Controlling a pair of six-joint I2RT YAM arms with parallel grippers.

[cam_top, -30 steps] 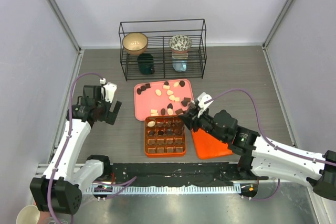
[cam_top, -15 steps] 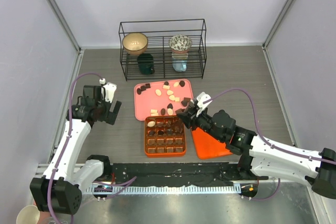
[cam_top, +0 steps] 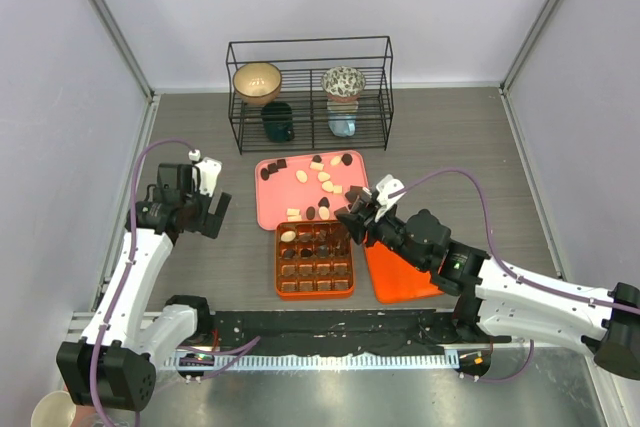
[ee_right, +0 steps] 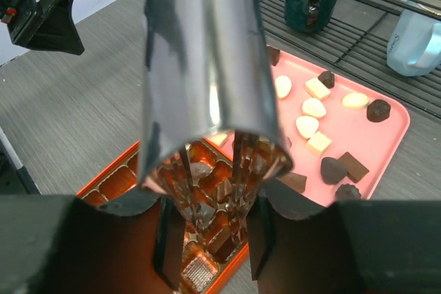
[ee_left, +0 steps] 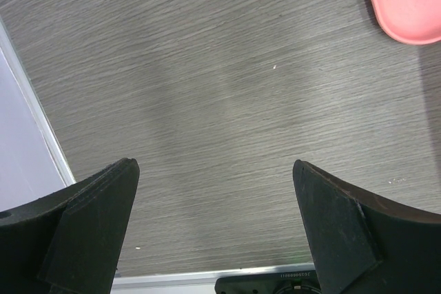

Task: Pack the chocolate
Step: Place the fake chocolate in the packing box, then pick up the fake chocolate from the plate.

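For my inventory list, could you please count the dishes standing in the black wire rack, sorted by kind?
Bowls: 2, the tan bowl and the patterned bowl
Mugs: 2, the dark green mug and the pale blue mug
Total: 4

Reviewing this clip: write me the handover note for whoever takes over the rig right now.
Left gripper: open, empty, above the table, left of the pink tray.
Right gripper: shut on metal tongs, tips down over the orange box, back-right cells; whether they hold a piece I cannot tell.
Chocolate: most pieces lie on the tray; several sit in the box's back cells.
Done: back rows partly filled.
Left: front cells look empty; the tray's pieces need moving. The orange lid lies right of the box.
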